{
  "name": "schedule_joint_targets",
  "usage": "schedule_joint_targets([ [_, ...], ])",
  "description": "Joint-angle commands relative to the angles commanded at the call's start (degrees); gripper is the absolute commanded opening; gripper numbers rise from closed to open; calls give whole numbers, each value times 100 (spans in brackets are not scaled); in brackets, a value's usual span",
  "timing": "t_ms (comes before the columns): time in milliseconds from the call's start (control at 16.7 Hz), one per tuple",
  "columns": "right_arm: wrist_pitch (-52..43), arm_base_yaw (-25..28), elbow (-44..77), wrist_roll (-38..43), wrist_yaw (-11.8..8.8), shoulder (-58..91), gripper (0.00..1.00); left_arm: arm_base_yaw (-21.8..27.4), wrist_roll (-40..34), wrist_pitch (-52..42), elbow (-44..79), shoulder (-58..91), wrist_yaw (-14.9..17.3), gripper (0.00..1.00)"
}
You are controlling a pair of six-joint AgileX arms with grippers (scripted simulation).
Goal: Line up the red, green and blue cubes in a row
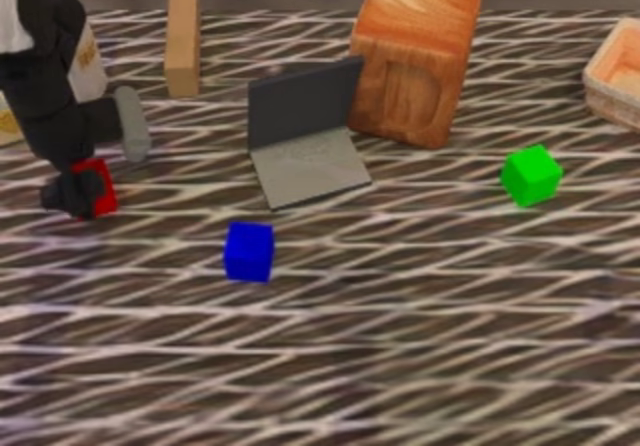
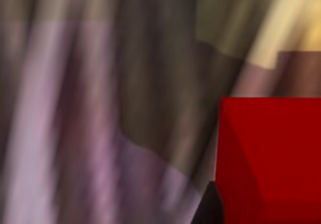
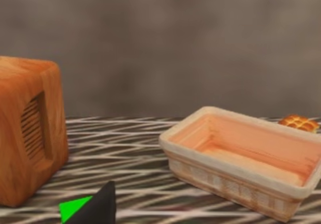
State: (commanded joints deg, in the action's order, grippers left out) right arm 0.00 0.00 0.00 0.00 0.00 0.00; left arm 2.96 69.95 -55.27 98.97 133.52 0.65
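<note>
Red cube (image 1: 97, 179) at left pincer (image 1: 78, 194)

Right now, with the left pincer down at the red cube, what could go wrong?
1. The left pincer covers part of the red cube; an off-centre grip could let it slip or twist.
2. Carrying it toward the blue cube, the arm might knock the open laptop.
3. The green cube lies far right, needing a long move.

Three small plain cubes sit on the bench. Taking the open laptop (image 1: 305, 136) as landmark, the blue cube (image 1: 248, 251) lies just in front of it, the green cube (image 1: 531, 175) well to its right, and the red cube (image 1: 95, 186) well to its left.
</note>
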Motion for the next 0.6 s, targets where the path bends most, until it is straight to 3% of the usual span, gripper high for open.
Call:
schedule_joint_targets([
  [420, 0, 0, 0, 0, 0, 0, 100, -97, -8, -1205, 803, -355, -4, 0],
  [600, 0, 0, 0, 0, 0, 0, 100, -108, -15, -1317, 895, -419, -5, 0],
])
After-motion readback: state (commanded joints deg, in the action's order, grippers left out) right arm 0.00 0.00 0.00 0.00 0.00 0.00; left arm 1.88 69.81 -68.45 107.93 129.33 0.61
